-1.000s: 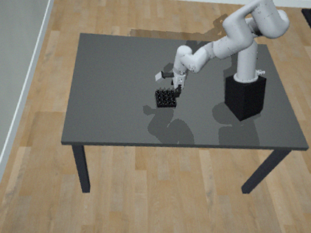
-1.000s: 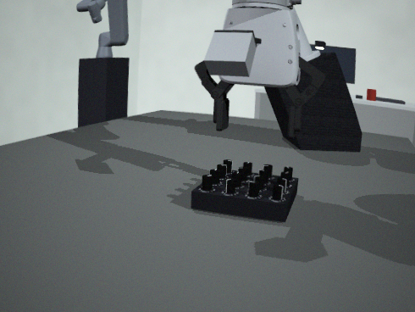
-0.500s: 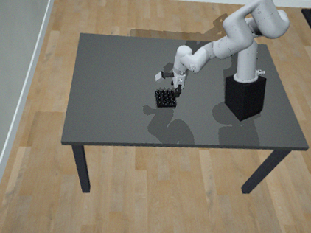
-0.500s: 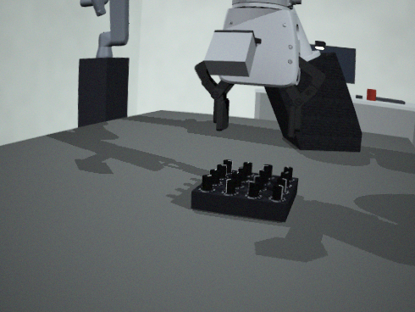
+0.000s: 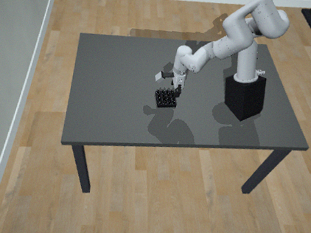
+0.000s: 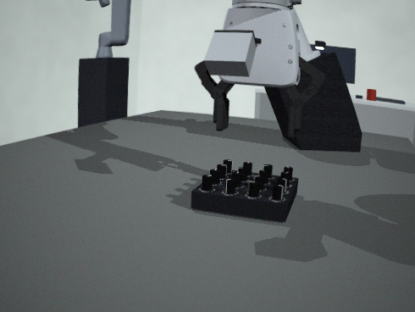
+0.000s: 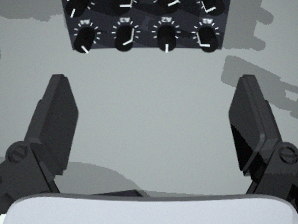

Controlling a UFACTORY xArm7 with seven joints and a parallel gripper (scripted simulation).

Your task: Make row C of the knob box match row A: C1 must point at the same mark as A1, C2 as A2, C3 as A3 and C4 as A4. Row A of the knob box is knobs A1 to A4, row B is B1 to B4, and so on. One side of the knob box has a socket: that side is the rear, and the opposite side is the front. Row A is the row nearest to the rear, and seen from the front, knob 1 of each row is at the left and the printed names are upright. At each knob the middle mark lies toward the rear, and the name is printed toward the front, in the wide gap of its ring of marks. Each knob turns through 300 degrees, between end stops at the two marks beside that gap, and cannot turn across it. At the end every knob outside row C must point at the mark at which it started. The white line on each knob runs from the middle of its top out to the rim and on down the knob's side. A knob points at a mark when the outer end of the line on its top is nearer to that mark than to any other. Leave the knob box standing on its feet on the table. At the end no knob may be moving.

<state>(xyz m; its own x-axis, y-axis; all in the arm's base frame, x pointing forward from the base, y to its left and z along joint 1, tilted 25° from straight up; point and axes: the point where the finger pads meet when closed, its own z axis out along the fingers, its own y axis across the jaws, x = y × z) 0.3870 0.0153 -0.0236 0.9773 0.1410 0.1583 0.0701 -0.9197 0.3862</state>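
The black knob box (image 6: 246, 192) stands on its feet on the dark table, also in the top view (image 5: 165, 98). It carries several rows of black knobs with white lines. In the wrist view the box (image 7: 145, 4) fills the top; two full rows of knobs show and a third is cut off by the frame edge. My gripper (image 6: 257, 120) is open and empty. It hangs above the table just beyond the box's far side, well above the knobs. In the wrist view its fingers spread wide over bare table below the box.
The arm's black pedestal (image 5: 244, 95) stands on the table to the right of the box. In the exterior view a dark block (image 6: 103, 91) stands at the back left and a grey bench with a red object (image 6: 371, 94) at the back right.
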